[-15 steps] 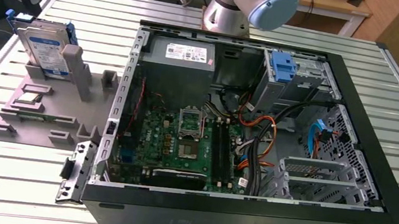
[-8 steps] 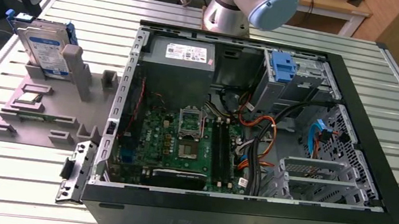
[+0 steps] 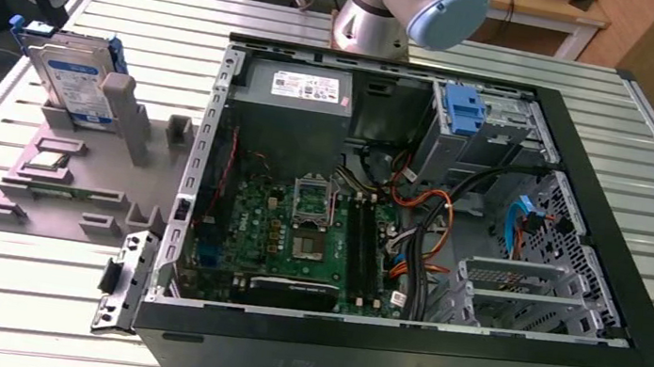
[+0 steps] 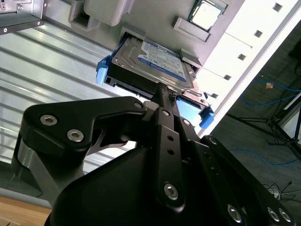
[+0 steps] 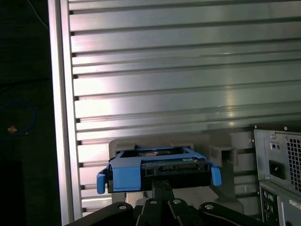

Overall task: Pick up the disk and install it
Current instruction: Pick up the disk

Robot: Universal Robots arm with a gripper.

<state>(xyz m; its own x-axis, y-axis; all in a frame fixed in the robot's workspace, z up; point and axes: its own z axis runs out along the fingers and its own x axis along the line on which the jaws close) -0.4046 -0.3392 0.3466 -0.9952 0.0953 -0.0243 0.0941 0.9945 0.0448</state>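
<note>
The disk (image 3: 72, 79) stands on edge in a slot of the grey fixture (image 3: 74, 179), at the exterior view's left, beside the open computer case (image 3: 614, 307). It is a silver drive with a blue-and-white label and blue rails. In both wrist views my gripper (image 4: 163, 94) (image 5: 162, 187) points at the disk's (image 4: 155, 61) (image 5: 155, 172) upper edge. The fingertips are closed together with nothing between them. I cannot tell whether they touch the disk.
The case lies open with its motherboard (image 3: 309, 229), a grey power-supply box (image 3: 295, 89) and a bare blue bracket (image 3: 464, 111) in the drive bay. A chip (image 4: 207, 14) rests in the fixture. The slatted metal table (image 5: 188, 70) ends close behind the disk.
</note>
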